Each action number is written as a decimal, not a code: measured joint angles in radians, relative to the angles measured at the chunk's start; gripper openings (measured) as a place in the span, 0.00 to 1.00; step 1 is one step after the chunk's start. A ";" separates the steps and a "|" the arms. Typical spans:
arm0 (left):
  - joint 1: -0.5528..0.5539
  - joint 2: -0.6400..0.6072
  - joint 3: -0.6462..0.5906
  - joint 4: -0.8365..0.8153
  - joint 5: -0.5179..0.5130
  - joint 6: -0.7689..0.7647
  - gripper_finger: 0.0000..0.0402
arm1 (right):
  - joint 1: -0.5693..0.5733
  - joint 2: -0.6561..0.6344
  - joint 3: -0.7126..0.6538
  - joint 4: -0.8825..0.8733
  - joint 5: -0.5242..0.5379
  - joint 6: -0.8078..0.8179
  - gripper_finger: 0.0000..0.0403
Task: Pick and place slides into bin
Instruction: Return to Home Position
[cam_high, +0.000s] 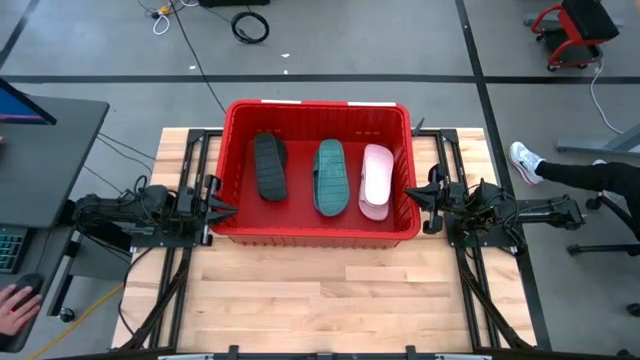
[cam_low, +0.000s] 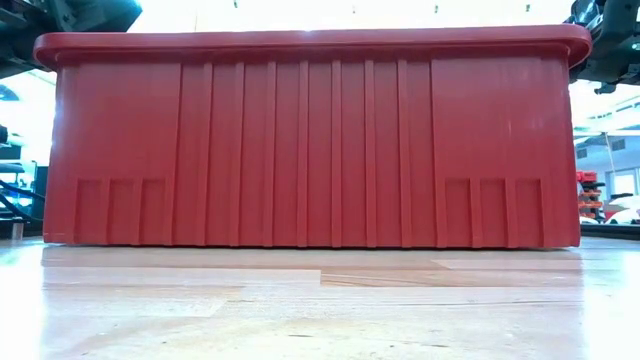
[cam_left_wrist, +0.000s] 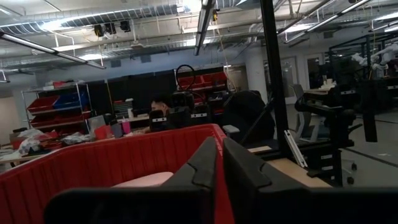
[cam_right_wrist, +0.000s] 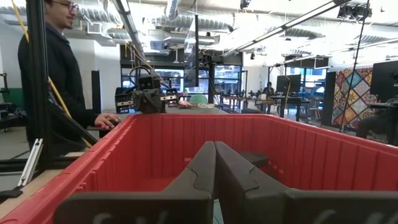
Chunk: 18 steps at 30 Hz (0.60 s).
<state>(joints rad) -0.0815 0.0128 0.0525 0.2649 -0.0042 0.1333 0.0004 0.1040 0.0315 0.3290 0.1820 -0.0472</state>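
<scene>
Three slides lie side by side on the floor of the red bin (cam_high: 237, 118): a black one (cam_high: 269, 166), a teal one (cam_high: 330, 177) and a pale pink one (cam_high: 376, 180). My left gripper (cam_high: 225, 211) rests shut just outside the bin's left wall, fingers pointing at it. At the bin's right wall my right gripper (cam_high: 412, 195) is likewise shut. In the left wrist view my shut fingers (cam_left_wrist: 217, 163) stand before the bin's rim, with the pink slide (cam_left_wrist: 146, 180) beyond. The right wrist view shows my shut fingers (cam_right_wrist: 215, 167) looking into the bin (cam_right_wrist: 298, 149).
The bin (cam_low: 310, 140) fills the middle of the wooden table (cam_high: 330, 310), whose near half is bare wood. A person stands at the table's left side (cam_right_wrist: 53, 74); a hand (cam_high: 15, 305) rests by a keyboard there. Another person's shoe (cam_high: 525, 160) shows at the right.
</scene>
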 joint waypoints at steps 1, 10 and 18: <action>0.000 0.000 0.000 0.000 0.000 0.000 0.08 | 0.000 0.000 0.000 0.000 0.000 0.000 0.03; 0.000 0.000 0.000 0.000 0.000 0.000 0.06 | 0.000 0.000 0.000 0.000 0.000 0.000 0.03; 0.000 0.000 0.000 0.000 0.000 0.000 0.09 | 0.000 0.000 0.000 0.000 0.000 0.000 0.03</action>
<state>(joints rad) -0.0815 0.0128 0.0525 0.2648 -0.0043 0.1333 0.0002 0.1040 0.0315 0.3290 0.1822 -0.0471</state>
